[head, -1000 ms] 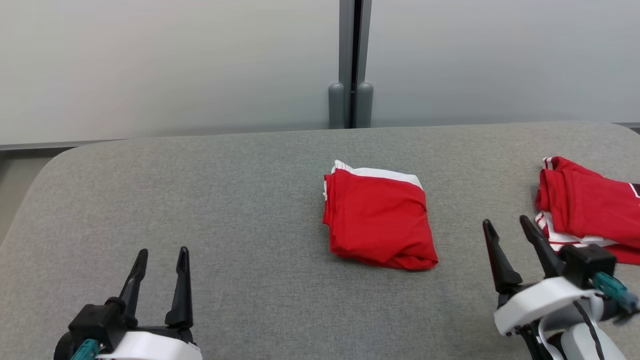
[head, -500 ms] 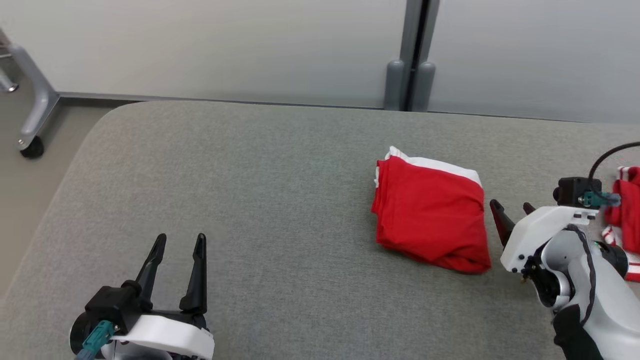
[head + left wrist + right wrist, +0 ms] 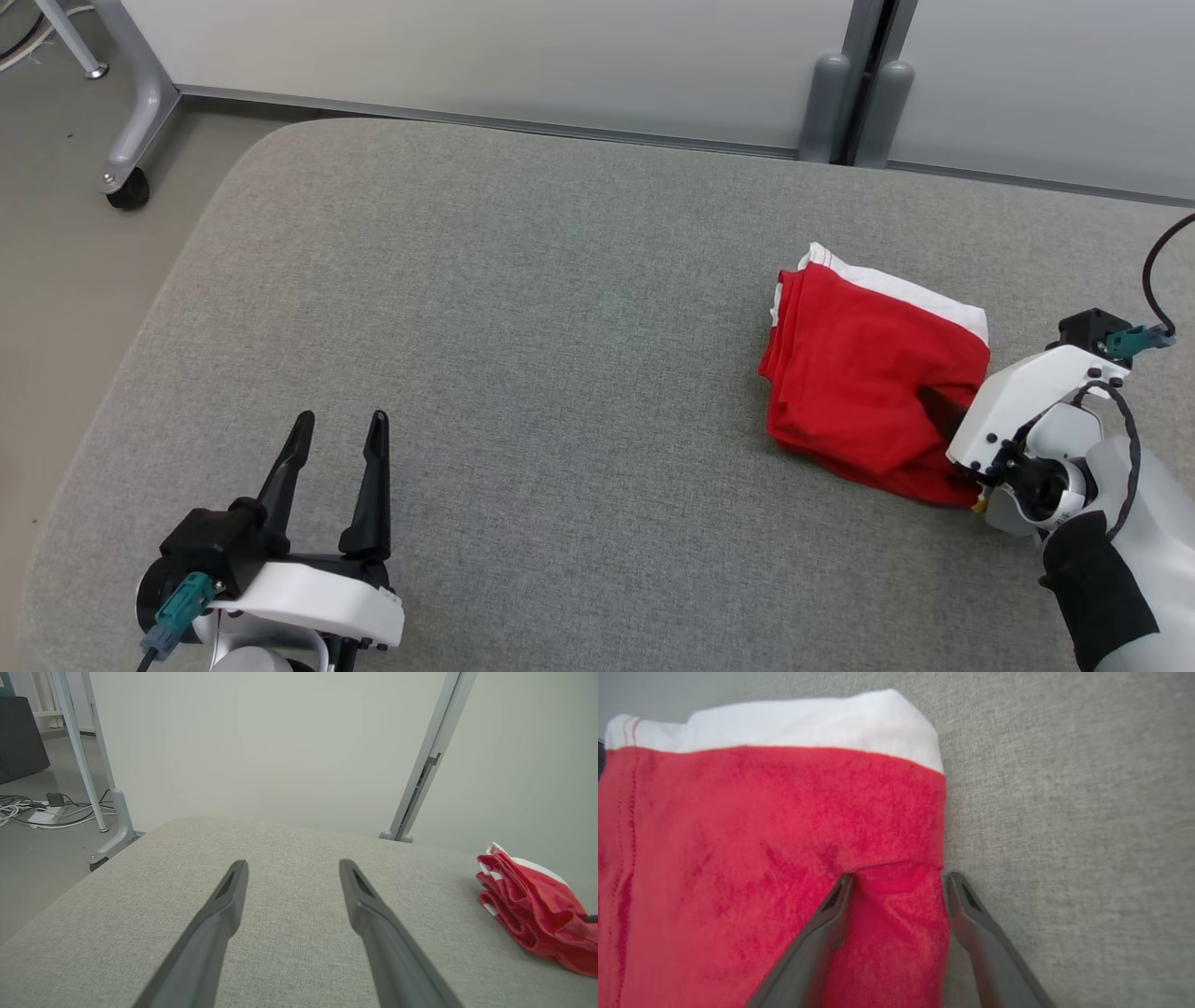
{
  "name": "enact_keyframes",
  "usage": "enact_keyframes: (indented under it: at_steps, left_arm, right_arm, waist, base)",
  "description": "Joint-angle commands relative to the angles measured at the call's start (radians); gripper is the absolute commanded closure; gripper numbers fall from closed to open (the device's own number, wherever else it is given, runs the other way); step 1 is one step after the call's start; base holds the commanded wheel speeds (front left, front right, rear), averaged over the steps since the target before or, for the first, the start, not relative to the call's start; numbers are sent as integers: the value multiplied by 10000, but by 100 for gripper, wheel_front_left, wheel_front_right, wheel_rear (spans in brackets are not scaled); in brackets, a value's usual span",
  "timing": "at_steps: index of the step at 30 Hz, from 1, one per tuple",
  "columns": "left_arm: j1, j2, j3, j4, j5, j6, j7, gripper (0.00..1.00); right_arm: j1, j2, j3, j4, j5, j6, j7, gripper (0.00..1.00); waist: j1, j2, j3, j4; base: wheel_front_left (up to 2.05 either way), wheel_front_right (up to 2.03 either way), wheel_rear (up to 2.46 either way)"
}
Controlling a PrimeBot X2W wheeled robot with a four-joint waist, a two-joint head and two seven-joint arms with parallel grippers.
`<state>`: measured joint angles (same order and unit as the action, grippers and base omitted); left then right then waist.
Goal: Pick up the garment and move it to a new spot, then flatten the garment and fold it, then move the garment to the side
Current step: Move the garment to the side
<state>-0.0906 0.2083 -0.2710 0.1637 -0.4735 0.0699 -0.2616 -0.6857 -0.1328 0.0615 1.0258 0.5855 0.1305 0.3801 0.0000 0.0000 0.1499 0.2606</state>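
Observation:
The garment [image 3: 859, 364] is a folded red cloth with a white band along its far edge, lying on the right part of the grey padded table [image 3: 513, 327]. My right gripper [image 3: 943, 411] stands open at the garment's right edge. In the right wrist view the right gripper [image 3: 899, 879] straddles that edge of the garment [image 3: 761, 835]: one finger presses on the red cloth, the other rests on the table beside it, and a small red fold lies between them. My left gripper [image 3: 341, 425] is open at the lower left with nothing in it, far from the garment [image 3: 528, 905]; the left wrist view shows the left gripper [image 3: 292, 865] over bare table.
A metal frame leg with a castor [image 3: 131, 140] stands on the floor past the table's far left corner. Grey wall panels with a double post [image 3: 854, 112] run behind the table. Cables [image 3: 28, 809] lie on the floor at the left.
The head view has swung left, so the whole scene has shifted right. My right gripper has moved in from the right, its open fingers now over the garment's right edge. The left gripper has moved a little sideways and down.

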Motion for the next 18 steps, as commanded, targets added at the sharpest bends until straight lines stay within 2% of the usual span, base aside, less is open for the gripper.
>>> enact_keyframes:
  at_steps: [1,2,3,5,11,18]
  left_arm:
    - [-135,8,83,48,69,-78,-41,0]
    - [-153,-18,95,80,76,-74,-41,0]
    - [-153,-18,95,80,76,-74,-41,0]
    - [-177,-25,96,113,112,-81,-42,0]
    - [-90,15,112,49,186,-209,-42,0]
    - [122,80,-229,-285,233,-584,3,0]
  right_arm:
    - [183,188,131,262,180,6,139,0]
    - [162,243,257,189,351,6,-37,53]
    - [162,243,257,189,351,6,-37,53]
    - [161,223,397,41,502,6,-273,100]
    - [197,16,986,-426,802,5,-1093,100]
    - [239,-188,2242,-1177,1151,5,-1206,100]
  waist:
    - [0,0,13,-7]
    - [0,0,0,-42]
    - [0,0,0,-42]
    - [0,0,-41,-120]
    - [0,0,-365,-663]
    - [0,0,-756,-2435]
  base:
    - [0,0,0]
    - [0,0,0]
    - [0,0,0]
    - [0,0,0]
    - [0,0,0]
    - [0,0,0]
